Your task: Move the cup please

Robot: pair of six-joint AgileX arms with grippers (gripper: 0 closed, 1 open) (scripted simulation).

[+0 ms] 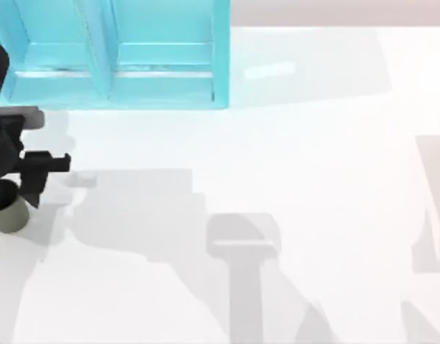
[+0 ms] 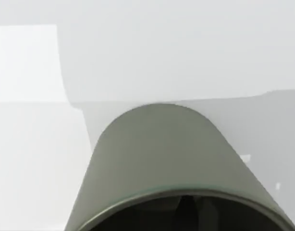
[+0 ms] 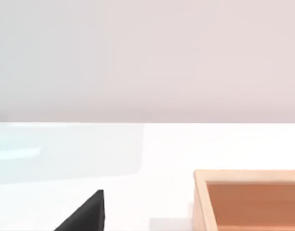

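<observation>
The left arm sits at the far left of the white counter (image 1: 292, 179), its dark body reaching in from the left edge. The left end effector (image 1: 8, 201) is down over the cup (image 1: 11, 215), which stands at the counter's left edge, toward the near side. From above, only the lower curve of the dark olive-grey cup peeks out from beneath the black hardware, so the two overlap closely; whether the fingers press on the cup's wall cannot be told, nor how far apart they stand.

In the left wrist view the cup (image 2: 162, 154) is very close to the camera: its matte, tapered side narrows away toward its base, and its dark rim and interior lie at the near edge of that picture. The counter (image 2: 186, 57) lies pale behind it, crossed by soft shadows.

A turquoise cabinet (image 1: 112, 50) with panelled fronts stands along the far side of the counter, on the left half, well apart from the cup.

In the right wrist view a black wedge-shaped piece (image 3: 87, 214) of the right end effector juts over the counter, and a shallow wooden tray (image 3: 200, 202) with an orange-brown interior rests nearby. Whether the right end effector is open or closed cannot be told.
</observation>
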